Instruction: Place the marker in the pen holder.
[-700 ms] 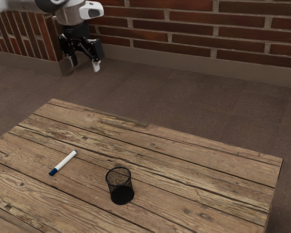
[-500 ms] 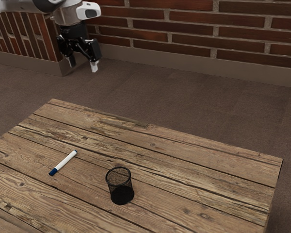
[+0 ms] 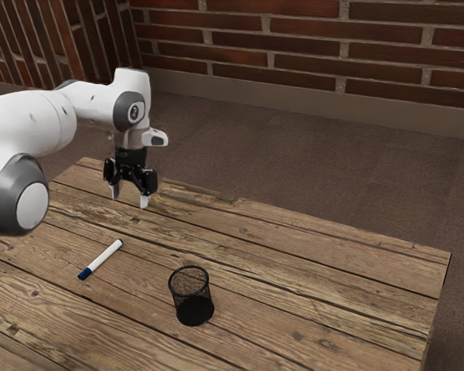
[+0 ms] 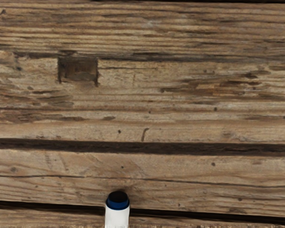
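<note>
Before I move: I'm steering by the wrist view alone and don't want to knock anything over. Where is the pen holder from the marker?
Observer: The pen holder stands upright, apart from the marker, toward the exterior view's right.
Operator: And my gripper?
Observer: The gripper is open, its two fingers apart with nothing between them.
Operator: Which end has the long blue cap?
Observer: The blue cap is on the end farther from the gripper.
</note>
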Controlling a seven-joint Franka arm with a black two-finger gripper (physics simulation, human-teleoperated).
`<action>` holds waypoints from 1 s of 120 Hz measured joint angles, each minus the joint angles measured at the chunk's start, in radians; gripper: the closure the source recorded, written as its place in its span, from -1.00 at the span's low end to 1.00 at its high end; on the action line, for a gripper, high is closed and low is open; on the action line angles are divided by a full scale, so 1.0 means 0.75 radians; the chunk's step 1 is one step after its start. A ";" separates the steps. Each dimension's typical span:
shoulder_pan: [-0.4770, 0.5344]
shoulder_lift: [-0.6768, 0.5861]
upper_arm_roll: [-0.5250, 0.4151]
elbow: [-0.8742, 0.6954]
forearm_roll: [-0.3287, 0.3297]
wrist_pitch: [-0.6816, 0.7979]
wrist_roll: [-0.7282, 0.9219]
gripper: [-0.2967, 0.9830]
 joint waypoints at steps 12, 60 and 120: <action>0.016 -0.116 -0.022 -0.306 -0.006 0.059 0.042 -0.54; 0.074 -0.439 -0.025 -1.004 0.117 0.593 0.276 -0.54; 0.084 -0.549 -0.010 -1.231 0.122 0.882 0.425 -0.39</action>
